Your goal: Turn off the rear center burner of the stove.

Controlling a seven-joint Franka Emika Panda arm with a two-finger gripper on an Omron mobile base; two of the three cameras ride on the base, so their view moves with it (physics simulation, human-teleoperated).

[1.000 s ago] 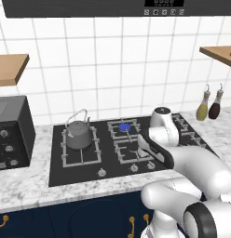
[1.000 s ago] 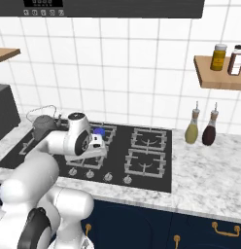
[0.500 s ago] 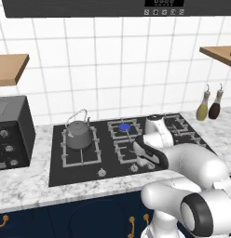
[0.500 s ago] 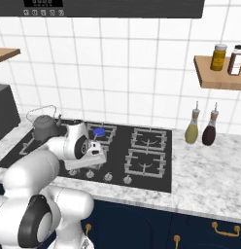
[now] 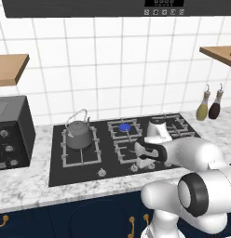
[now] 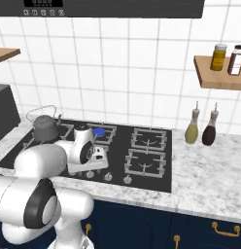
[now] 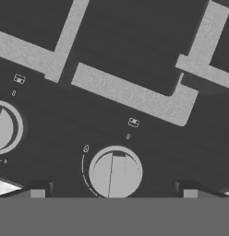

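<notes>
Rear center burner point(image 5: 124, 126) — blue flame lit, back middle of the stove point(image 5: 84, 160).
Tool point(image 7: 114, 191) has dropped lower than before, fingers spread open either side of a silver knob point(image 7: 115, 172) — not touching.

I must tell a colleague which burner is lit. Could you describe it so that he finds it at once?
Start at the stove, the black glass cooktop set into the marble counter. The rear center burner sits in the back row, right of the kettle. It alone shows a blue flame disc.
</notes>
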